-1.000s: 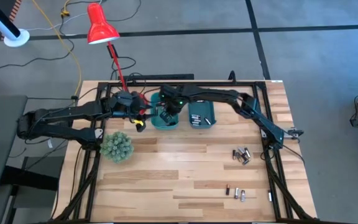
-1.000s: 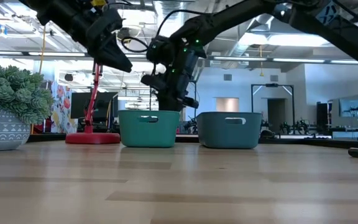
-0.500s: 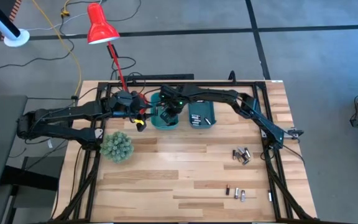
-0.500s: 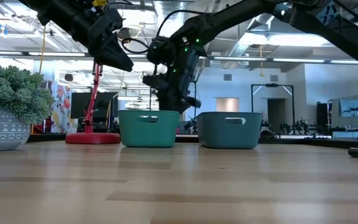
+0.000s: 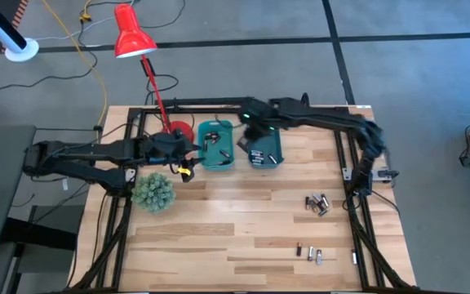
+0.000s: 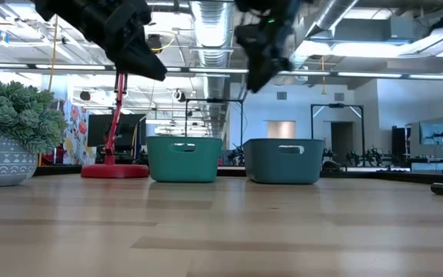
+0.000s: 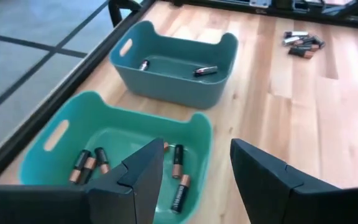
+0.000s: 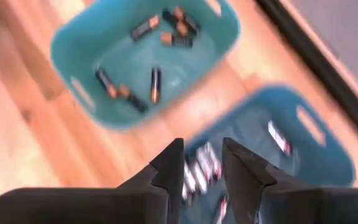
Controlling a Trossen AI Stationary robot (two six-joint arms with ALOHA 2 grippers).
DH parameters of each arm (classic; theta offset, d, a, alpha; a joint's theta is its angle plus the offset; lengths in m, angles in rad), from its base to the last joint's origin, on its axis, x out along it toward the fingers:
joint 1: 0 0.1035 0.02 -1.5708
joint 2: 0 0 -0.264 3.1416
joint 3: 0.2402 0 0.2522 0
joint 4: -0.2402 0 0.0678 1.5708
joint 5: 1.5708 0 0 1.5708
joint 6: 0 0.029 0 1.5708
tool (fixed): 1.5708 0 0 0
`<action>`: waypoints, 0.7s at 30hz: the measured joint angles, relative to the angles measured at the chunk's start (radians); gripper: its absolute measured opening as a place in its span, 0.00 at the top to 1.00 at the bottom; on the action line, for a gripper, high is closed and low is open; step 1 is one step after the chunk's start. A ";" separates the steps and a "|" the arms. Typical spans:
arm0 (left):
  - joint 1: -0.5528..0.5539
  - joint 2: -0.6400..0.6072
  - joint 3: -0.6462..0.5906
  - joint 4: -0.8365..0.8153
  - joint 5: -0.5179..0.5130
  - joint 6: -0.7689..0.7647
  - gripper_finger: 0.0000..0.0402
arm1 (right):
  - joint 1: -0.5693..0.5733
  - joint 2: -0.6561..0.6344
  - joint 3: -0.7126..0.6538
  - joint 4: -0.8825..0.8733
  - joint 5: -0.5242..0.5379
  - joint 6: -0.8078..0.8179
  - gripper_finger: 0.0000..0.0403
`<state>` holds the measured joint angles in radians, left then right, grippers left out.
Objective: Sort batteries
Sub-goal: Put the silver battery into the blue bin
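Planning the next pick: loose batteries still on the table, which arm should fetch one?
Right, probably. The loose batteries lie on the table's right side, nearer the right arm. The right gripper hangs empty above the bins; the left gripper hovers beside the lighter teal bin, farther away.

**Count of things on the table**

Two bins: one green bin (image 5: 216, 145) and one darker blue bin (image 5: 264, 149). The green bin holds seven batteries (image 8: 156, 84) as seen from the right wrist. The blue bin's batteries are too blurred to count. Two loose clusters of batteries lie on the wood (image 5: 317, 203) (image 5: 309, 253). One potted plant (image 5: 152, 192), one red lamp (image 5: 133, 33).
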<state>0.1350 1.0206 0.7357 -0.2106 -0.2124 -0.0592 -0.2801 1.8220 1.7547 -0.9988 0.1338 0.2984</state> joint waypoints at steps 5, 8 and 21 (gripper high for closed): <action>-0.037 0.000 0.000 -0.001 0.000 -0.011 0.54 | 0.044 -0.243 -0.293 0.026 0.001 0.120 0.70; -0.048 0.000 0.000 -0.001 -0.002 -0.037 0.54 | 0.087 -0.401 -0.441 0.034 0.003 0.211 0.70; -0.052 0.000 0.000 -0.001 -0.001 -0.174 0.54 | 0.315 -0.799 -0.867 0.010 0.003 0.631 0.70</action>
<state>0.0834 1.0206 0.7361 -0.2119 -0.2134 -0.2333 0.0347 1.0232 0.8874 -0.9885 0.1371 0.9292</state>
